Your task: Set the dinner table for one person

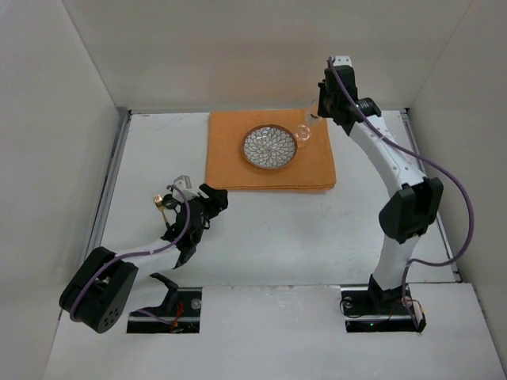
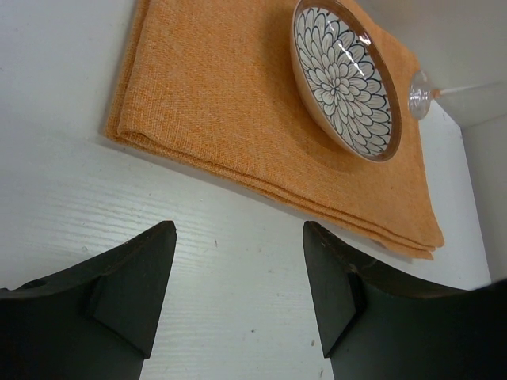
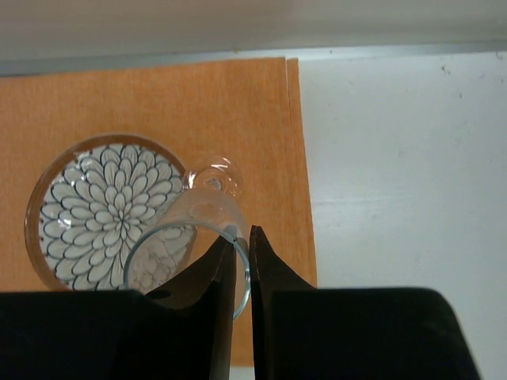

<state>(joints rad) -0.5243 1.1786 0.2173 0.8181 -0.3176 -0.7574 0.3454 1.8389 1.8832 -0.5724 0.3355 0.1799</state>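
A robot's right gripper [image 3: 242,233] pinches the thin rim of a clear stemmed glass [image 3: 198,237], one finger inside the bowl and one outside. The glass hangs over the far right corner of an orange cloth placemat [image 1: 230,162], just beside a shallow bowl [image 1: 269,147] with a dark petal pattern. Whether the foot of the glass touches the cloth cannot be told.

The left gripper [image 2: 239,229] hovers low over the bare white dinner table [image 1: 277,229], near the placemat's near left corner. Its jaws are spread and nothing is between them.

The table itself is broad, flat and stiff, running under everything from the arms' bases to the far wall. It looks like a surface to set things on rather than something to grasp.

The glass is probably the delicate piece: light, brittle and slick. A rim pinch seems workable if the squeeze is gentle and the glass stays upright, and the stem would be the other natural hold.

The count is one glass, one bowl, one placemat lying in folded layers, some cutlery beside the left gripper, and two arms.
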